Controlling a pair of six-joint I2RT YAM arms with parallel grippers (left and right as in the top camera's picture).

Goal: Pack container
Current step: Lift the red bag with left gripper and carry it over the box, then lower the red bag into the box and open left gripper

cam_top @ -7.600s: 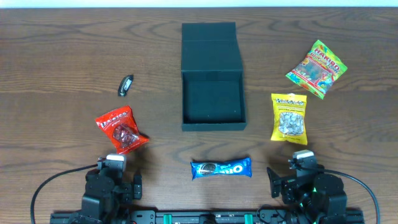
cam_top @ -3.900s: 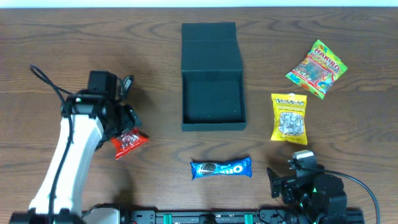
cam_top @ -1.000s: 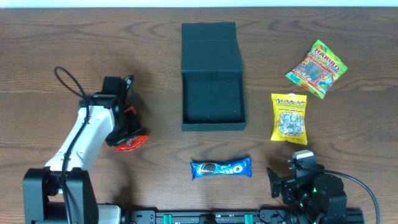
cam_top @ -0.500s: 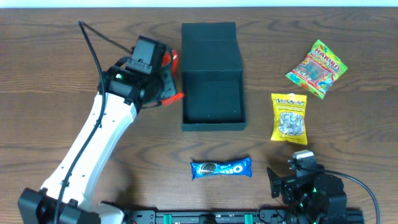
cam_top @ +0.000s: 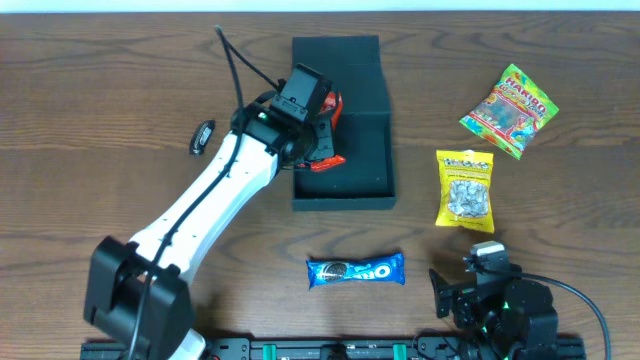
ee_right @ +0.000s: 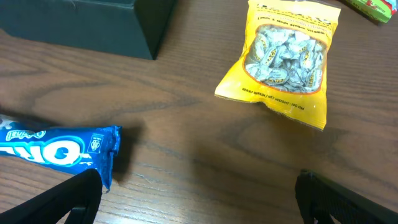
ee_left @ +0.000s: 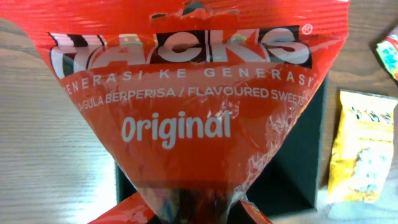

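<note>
Directly above the container, upper centre of the overhead frame, tray open upward and lid flap laid back toward the top edge. Over the tray's left half with the left gripper, pinched fully shut on a red packet hanging below the fingers and filling the wrist view, dark tray showing behind its lower tip. From here, straight down into the tray, at a guess, with perhaps a nudge rightward to clear the left wall. Tray about square in the frame, probably roomy enough for the packet either way. Far nearer to the left arm than to the right. Parked at lower right with the right gripper, spread wide and holding nothing, Oreo bar and yellow packet lying on the table ahead of it.
</note>
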